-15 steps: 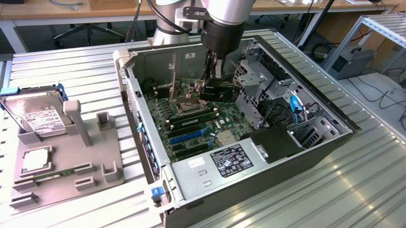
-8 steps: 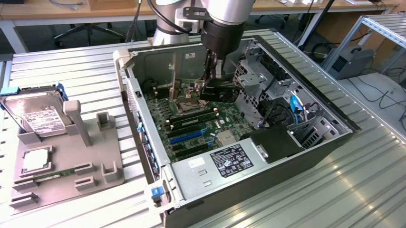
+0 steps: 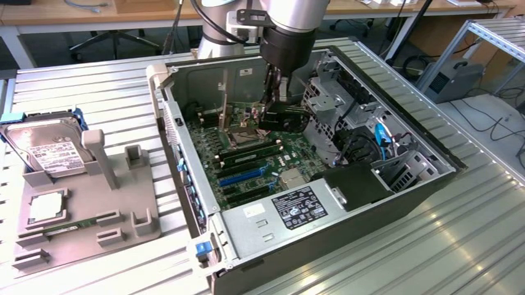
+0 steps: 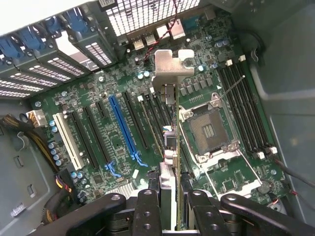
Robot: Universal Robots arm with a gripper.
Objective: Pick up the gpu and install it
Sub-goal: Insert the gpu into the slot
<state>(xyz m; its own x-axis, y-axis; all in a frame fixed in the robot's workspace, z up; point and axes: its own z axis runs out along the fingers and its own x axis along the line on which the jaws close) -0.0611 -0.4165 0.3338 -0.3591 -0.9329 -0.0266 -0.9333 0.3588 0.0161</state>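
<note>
The gripper [image 3: 277, 110] is down inside the open case [image 3: 426, 184], hanging over the motherboard [image 3: 246, 153], and its jaws are clamped on the gpu [image 4: 170, 162], which shows edge-on in the wrist view, a thin card running away from the fingers [image 4: 147, 209] with its silvery bracket [image 4: 172, 64] at the far end. So the card is off the parts tray [image 3: 82, 227] and in the air above the board, not yet seated in any slot as far as I can judge. It rides between the blue slot [image 4: 123, 128] and the CPU socket [image 4: 209, 130], turned somewhat from the line of the expansion slots. The thing to get right here, I'd say, is alignment: the card's lower edge square over one slot along its whole length, bracket lined up with the rear openings [image 4: 98, 51] of the case, no twist in the grip. A tilted card would likely catch on a slot wall or on the socket's frame close beside it. The hard drive [image 3: 49, 150] sits on the tray, well apart from the work.
</note>
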